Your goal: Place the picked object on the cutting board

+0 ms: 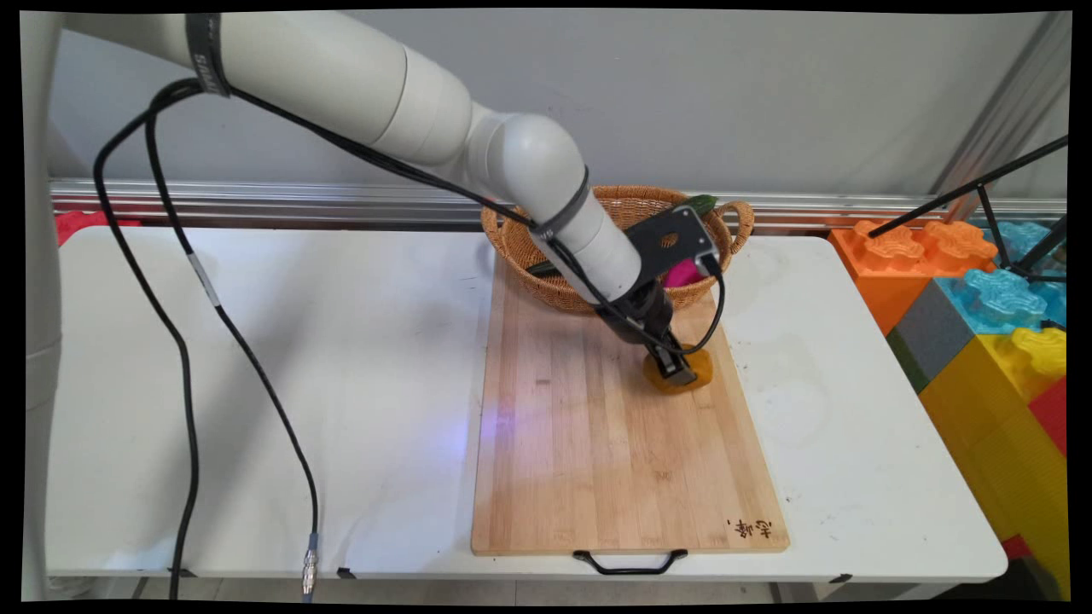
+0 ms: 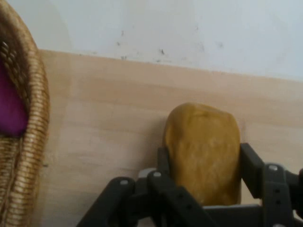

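Gripper [image 1: 676, 368] clenching on yellow-orange lump [image 2: 203, 151], fingers [image 2: 163, 163] flanking both sides, resting on wooden cutting board [image 1: 589, 443]; wicker basket [image 1: 546, 286] sitting near, holding magenta item [image 2: 10, 109].

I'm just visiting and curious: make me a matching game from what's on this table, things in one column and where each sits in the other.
Things:
1. potato
2. wicker basket
3. pink thing
4. cutting board

Places:
A. inside the basket
B. flat on the white table
C. between the fingers of the gripper
D. at the board's far end

Pairs: 1-C, 2-D, 3-A, 4-B
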Available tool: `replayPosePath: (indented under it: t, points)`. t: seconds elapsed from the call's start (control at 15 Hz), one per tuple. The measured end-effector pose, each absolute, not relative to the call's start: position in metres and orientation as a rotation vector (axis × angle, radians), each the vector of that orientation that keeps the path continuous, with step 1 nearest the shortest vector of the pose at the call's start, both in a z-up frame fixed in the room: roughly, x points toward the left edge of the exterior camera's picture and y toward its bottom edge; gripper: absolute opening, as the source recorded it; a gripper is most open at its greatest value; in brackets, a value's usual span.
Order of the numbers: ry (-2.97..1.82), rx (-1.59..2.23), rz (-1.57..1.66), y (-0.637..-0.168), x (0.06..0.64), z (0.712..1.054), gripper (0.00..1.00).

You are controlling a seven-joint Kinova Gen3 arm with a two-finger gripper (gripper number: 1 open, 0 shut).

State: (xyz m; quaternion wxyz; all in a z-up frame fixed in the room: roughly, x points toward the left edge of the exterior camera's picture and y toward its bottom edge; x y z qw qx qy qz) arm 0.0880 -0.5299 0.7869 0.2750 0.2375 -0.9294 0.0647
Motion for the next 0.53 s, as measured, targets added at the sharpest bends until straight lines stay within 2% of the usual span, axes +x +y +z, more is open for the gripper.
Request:
replayPosePath:
  t: [0.27,0.33,0.53]
  points:
    - [-2.512,0.620,0.187,-0.5298,0.0880,0.7758,0.00]
    - [-2.514,0.616,0.187,-0.5300,0.0882,0.7743,1.00]
    - [-2.515,0.608,0.181,-0.5323,0.0858,0.7751,1.00]
